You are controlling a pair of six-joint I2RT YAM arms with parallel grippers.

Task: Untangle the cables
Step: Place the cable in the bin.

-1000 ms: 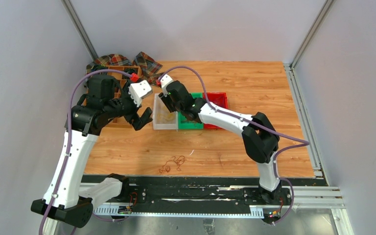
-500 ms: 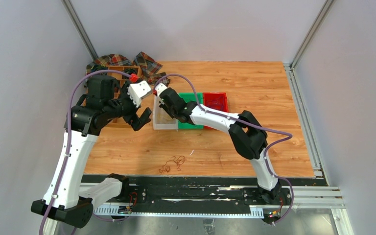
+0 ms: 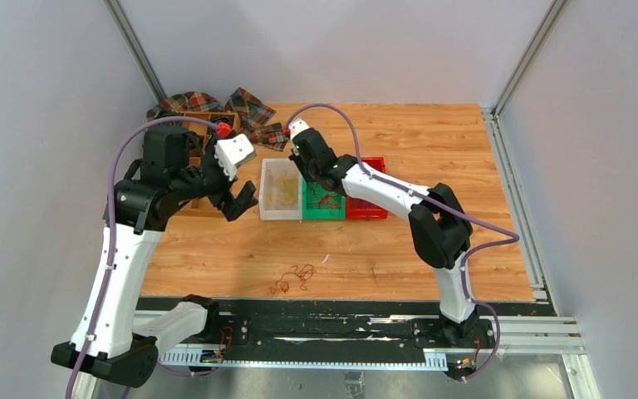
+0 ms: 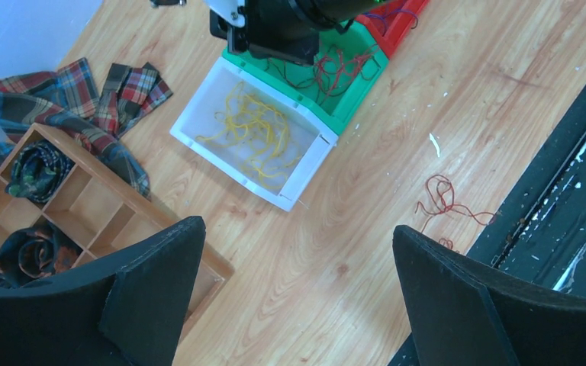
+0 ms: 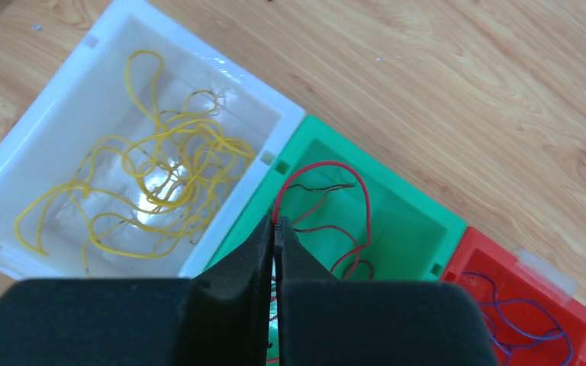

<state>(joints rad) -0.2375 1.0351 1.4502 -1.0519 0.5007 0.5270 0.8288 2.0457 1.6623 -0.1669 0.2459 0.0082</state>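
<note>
1. We see the right hand (image 5: 275, 225) pressed together, pinching one red wire (image 5: 326, 163) above the green bin (image 5: 416, 229).
2. The left hand (image 4: 297, 297) hangs spread wide, holding nothing, over the surface (image 4: 336, 229).
3. Yellow wires (image 5: 160, 183) lie in the white bin (image 5: 57, 114); purple wires (image 5: 519, 305) lie in the red bin (image 5: 484, 263).
4. We note a loose red tangle (image 4: 446, 202) on the surface near its front edge, well apart from the bins.

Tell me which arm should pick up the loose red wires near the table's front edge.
Left, probably. The left gripper hangs open and empty, with the loose red wires in its view. The right gripper is shut on a red wire over the green bin.
</note>
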